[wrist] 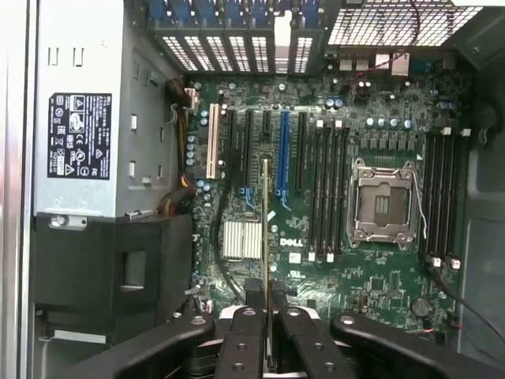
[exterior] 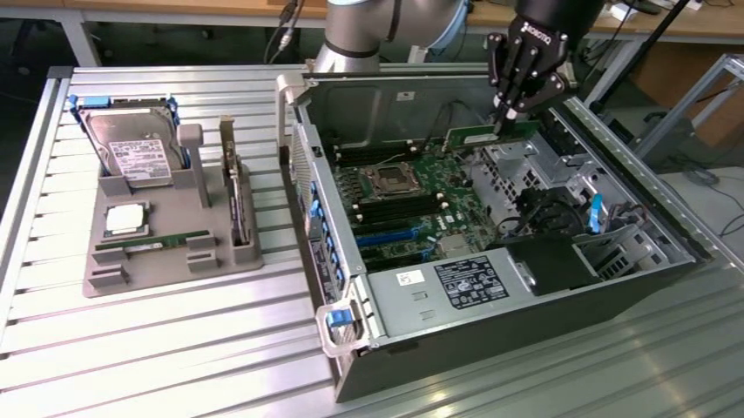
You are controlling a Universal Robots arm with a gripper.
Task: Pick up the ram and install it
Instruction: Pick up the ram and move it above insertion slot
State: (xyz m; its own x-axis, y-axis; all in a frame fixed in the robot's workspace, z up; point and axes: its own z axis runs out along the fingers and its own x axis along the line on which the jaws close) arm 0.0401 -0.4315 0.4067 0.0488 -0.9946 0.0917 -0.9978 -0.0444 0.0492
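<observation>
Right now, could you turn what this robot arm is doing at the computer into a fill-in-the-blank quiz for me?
1. The gripper is shut on the ____.
2. It hangs over the open computer ____.
3. The grey holder stands on the exterior view's ____.
4. On it, the spare stick lies near the silver ____.

Missing words: ram; case; left; processor.

The ram [exterior: 476, 136] and motherboard [exterior: 448, 178] are green, the hand [exterior: 508, 120] black.
</observation>
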